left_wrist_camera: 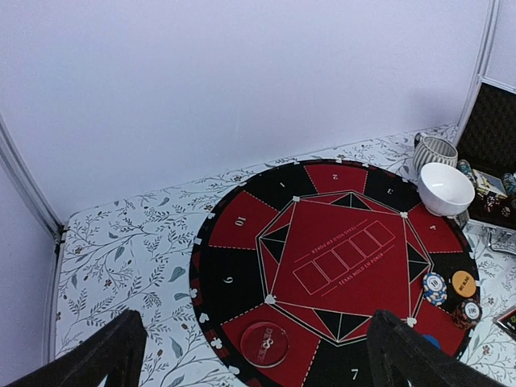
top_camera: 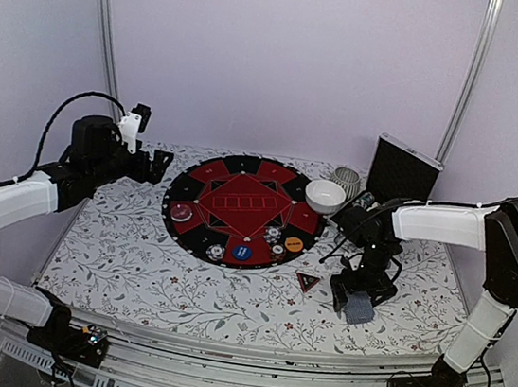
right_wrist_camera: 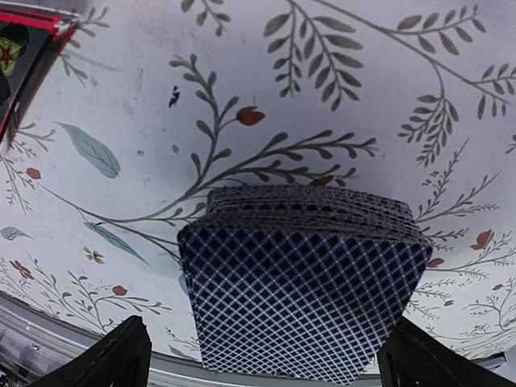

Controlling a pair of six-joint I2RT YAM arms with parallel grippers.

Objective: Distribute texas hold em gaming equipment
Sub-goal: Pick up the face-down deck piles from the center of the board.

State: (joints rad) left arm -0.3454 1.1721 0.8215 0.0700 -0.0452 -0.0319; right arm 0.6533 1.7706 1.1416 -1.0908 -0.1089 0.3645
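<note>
- Round mat (top_camera: 240,196) lies mid-frame in the top view. Its lower rim carries the pieces set out so far: a red disc (top_camera: 181,212) at lower left, a blue disc (top_camera: 241,249) at bottom centre and an orange disc (top_camera: 293,244) at lower right.
- A few striped poker chips (top_camera: 273,234) are scattered among the discs.
- Triangular marker (top_camera: 308,281) sits off the mat on the tablecloth (top_camera: 135,263), just past the mat's lower right edge.
- Deck of cards (right_wrist_camera: 302,290) rests on the cloth as one squared stack, right of centre low in the top view and well apart from the mat. No card is dealt.
- Right gripper (right_wrist_camera: 266,321) hangs over the deck with its jaws wide apart, one either side and neither touching. It holds nothing.
- Left gripper (left_wrist_camera: 256,316) hovers at the mat's left side, spread fully and empty.
- White bowl (top_camera: 324,196) and black case (top_camera: 403,170) stand upper right. The case seems to contain more chips, though they are too small to be sure.
- Judgement: the task is partly done. Chips and discs cover only the mat's lower part, and its upper seats are bare. The cards, and possibly the marker, are left to place.
</note>
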